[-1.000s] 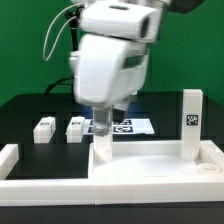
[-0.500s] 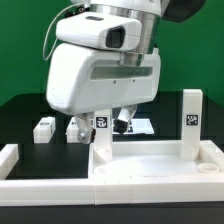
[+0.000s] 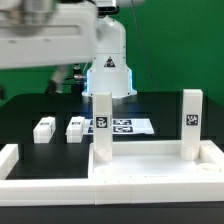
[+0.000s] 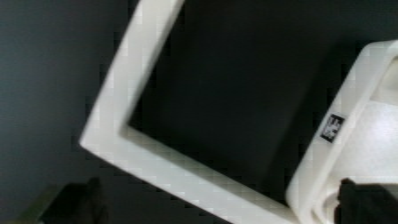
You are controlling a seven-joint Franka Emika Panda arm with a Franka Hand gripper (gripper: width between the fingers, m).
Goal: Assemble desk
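Desk top (image 3: 150, 168), white and raised-rimmed, lies in your exterior view's foreground with two tagged legs (image 3: 102, 125) standing upright on it, two loose legs (image 3: 44, 129) lying on the tabletop (image 3: 30, 105) behind, and your hand (image 4: 222, 200) empty, fingers apart.

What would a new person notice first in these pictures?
On the desk top, in front, two white legs stand upright: one near the middle, one at the exterior view's right. The blurred white arm fills the exterior view's upper left. Two loose legs lie on the black table at the exterior view's left.
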